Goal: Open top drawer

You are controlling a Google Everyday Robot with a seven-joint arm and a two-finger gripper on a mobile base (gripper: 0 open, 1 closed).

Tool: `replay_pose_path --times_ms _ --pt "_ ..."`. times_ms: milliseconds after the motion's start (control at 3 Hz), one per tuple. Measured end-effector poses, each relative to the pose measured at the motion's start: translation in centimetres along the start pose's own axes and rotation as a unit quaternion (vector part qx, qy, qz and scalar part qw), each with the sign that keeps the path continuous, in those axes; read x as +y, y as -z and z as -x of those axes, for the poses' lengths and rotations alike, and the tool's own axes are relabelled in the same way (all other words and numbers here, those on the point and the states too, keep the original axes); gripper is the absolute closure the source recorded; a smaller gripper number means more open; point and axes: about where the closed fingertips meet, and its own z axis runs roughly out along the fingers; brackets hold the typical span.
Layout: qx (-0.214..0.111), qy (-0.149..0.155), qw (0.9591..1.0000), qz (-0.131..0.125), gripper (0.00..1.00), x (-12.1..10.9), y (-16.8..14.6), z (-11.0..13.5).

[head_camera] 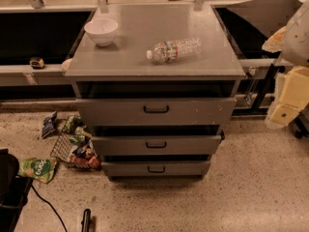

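Observation:
The top drawer (155,111) is the widest of three grey drawers in a metal cabinet, with a small black loop handle (156,109) at its middle. Its front stands a little forward of the cabinet top, with a dark gap above it. My gripper (286,105), cream-coloured under a white arm, hangs at the right edge of the view. It is to the right of the cabinet at a height above the cabinet top and well apart from the handle.
A white bowl (101,31) and a lying plastic water bottle (174,49) sit on the cabinet top (145,64). Two narrower drawers (156,145) sit below. Snack bags and a wire basket (72,151) lie on the floor at left. A black cable (48,209) runs across the floor.

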Motion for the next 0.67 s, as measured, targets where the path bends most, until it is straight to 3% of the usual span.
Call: replay_pose_path --times_ms 333,667 --pt "0.000 0.000 1.0000 0.000 0.00 0.0 0.0 0.0" --pt "-0.011 0.041 0.9991 0.010 0.00 0.5 -3.2 0.6"
